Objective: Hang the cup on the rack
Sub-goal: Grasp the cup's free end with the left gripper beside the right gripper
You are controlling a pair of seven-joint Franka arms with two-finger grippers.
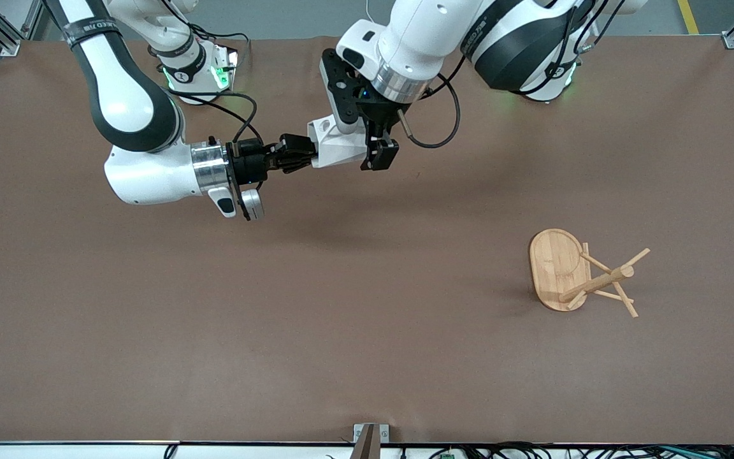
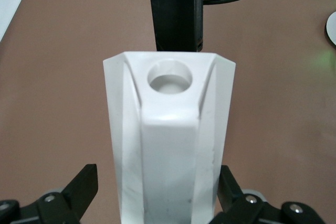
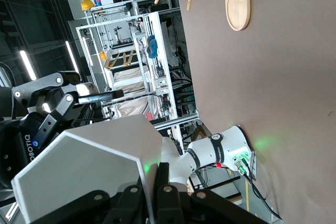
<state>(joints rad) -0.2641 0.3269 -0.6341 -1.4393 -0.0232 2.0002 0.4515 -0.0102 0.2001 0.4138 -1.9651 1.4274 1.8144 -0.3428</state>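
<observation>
Midair, right hand grips cup between left hand fingers.

"ROBOTIQ" (partly cut off) on the left end effector

A brown mat covers the table. Metal shelving racks stand under long ceiling lights.

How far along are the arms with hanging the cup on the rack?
Done: the cup is off the table, held in the air by the shut right gripper. In hand: a handover, with the left gripper placed around the cup, its fingers not closed on it. Left: passing it over, carrying it to the rack and hooking the handle on a peg.
</observation>
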